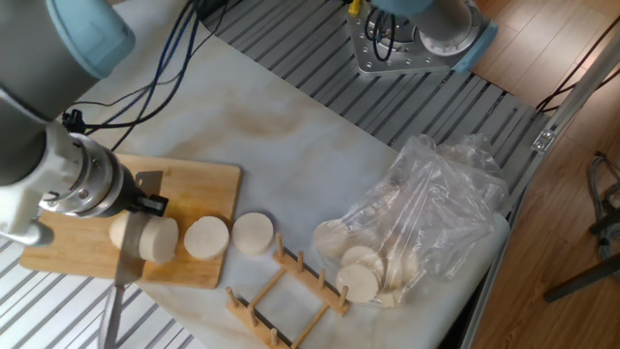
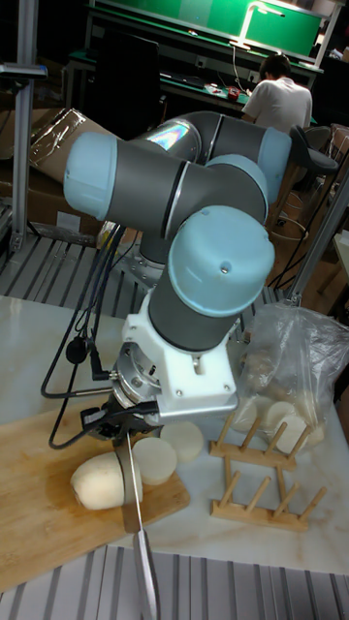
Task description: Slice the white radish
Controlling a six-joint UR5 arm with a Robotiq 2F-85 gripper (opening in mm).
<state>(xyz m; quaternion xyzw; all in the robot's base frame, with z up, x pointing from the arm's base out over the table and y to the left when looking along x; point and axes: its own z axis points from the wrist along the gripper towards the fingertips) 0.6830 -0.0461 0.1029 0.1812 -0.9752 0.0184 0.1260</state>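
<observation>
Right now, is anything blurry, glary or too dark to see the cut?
Fixed view: even light, the knife soft-edged, the plastic bag carrying glare. Tall fixed view: dim background, yet the white radish and knife are sharp, and the gripper shows below the arm.

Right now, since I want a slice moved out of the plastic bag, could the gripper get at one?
Probably not. The gripper is taken up with a knife standing in the white radish, and the slices sit wrapped inside the crumpled clear bag.

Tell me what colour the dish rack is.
Light natural wood, clearest in the fixed view: dish rack.
</observation>
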